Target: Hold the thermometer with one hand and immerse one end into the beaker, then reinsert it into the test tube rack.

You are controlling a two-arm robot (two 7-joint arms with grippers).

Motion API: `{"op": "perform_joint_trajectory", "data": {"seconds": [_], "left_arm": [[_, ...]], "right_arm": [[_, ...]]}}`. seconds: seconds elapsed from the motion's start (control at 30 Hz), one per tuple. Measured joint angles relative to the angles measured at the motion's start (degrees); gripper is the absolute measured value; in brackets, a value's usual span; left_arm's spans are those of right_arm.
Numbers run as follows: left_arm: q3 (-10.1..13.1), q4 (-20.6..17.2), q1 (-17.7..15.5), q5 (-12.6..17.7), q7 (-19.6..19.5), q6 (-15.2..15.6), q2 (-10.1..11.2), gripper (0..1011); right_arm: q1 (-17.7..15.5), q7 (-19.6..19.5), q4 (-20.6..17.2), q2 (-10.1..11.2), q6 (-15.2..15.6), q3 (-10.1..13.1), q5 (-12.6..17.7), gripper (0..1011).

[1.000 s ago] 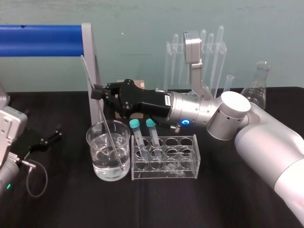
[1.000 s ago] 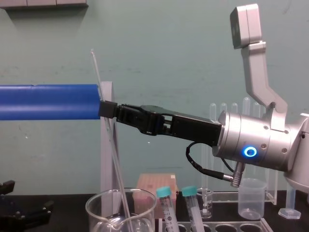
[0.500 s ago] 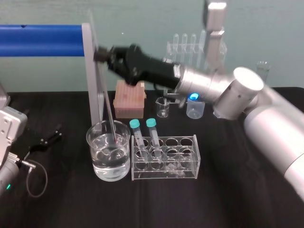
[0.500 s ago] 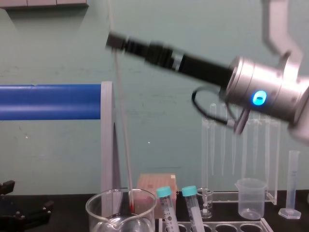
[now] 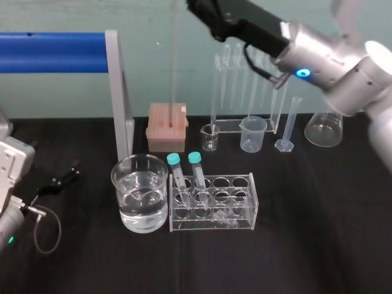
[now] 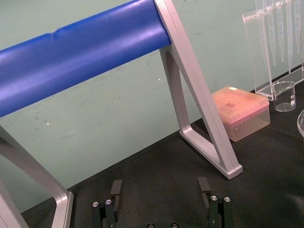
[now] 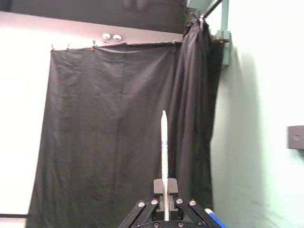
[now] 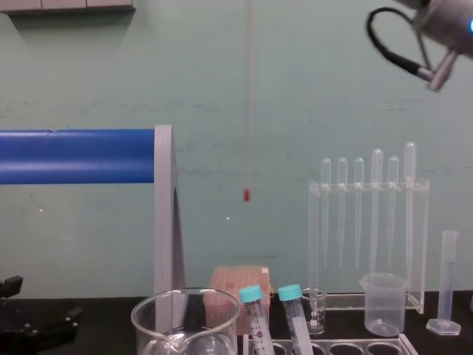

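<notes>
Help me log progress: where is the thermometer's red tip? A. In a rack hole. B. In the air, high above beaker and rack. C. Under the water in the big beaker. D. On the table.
B: the thermometer hangs upright from the right gripper, red tip well above the beaker and the test tube rack; left gripper idle at left.

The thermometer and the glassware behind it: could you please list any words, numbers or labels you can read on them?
No text can be read.
The thermometer: any scale is too fine to read.
The cylinder: any graduations are too small to read.
The plastic beaker: no legible marks.
</notes>
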Motion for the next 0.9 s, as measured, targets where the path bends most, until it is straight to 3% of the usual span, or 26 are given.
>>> {"op": "perform_joint_trajectory", "data": {"seconds": [0.13, 0.4, 0.6, 0.9], "left_arm": [[0.0, 0.0, 0.0, 0.0, 0.0, 0.0, 0.0, 1008], [0.0, 0.0, 0.0, 0.0, 0.0, 0.0, 0.0, 1008], [0.0, 0.0, 0.0, 0.0, 0.0, 0.0, 0.0, 1008], [0.0, 0.0, 0.0, 0.0, 0.0, 0.0, 0.0, 1008]], "right_arm": [[-2.61, -2.82, -3.49, 3.89, -0.21, 0.4, -0.68, 54], [-8.27, -7.17, -9.0, 9.15, -0.67, 0.54, -1.61, 54], [-12.73, -10.16, -10.62, 10.71, -1.93, 0.45, -2.47, 54], [-16.06, -12.21, -9.44, 10.51, -4.08, 0.18, -4.95, 54]]}}
